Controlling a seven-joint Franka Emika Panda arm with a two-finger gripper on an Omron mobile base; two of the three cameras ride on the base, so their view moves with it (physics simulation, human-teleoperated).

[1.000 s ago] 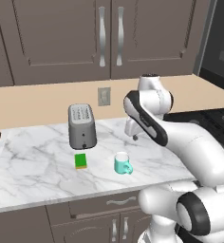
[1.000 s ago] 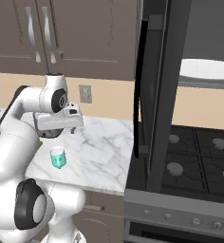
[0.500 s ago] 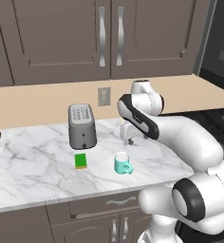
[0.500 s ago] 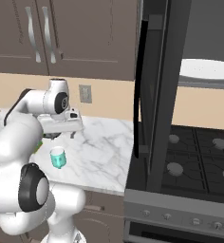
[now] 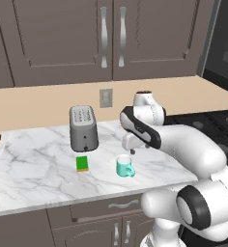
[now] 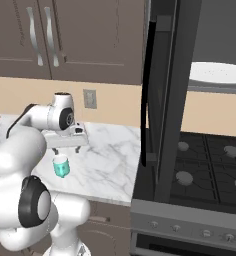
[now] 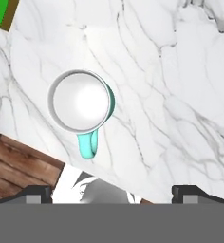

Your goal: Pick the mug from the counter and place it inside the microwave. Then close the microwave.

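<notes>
The small teal mug (image 5: 125,166) stands upright on the white marble counter (image 5: 38,159), with its white inside facing up. My gripper (image 5: 129,148) hangs just above it, pointing down and open, with nothing between its fingers. In the right base view the gripper (image 6: 66,149) sits over the mug (image 6: 60,165). The hand view looks straight down on the mug (image 7: 80,102), left of centre, its handle toward the view's bottom; the gripper (image 7: 115,192) has its tips spread wide. The microwave (image 6: 210,55) stands open, its door (image 6: 160,100) swung out and its white turntable plate (image 6: 217,72) in sight.
A grey toaster (image 5: 83,128) stands left of the mug at the back of the counter. A green sponge (image 5: 82,164) lies in front of it. The black gas stovetop (image 6: 205,165) lies right of the counter (image 6: 110,155), under the microwave. Brown wall cabinets hang above.
The gripper has come down and slightly left toward the mug, staying open. The mug has not moved.
</notes>
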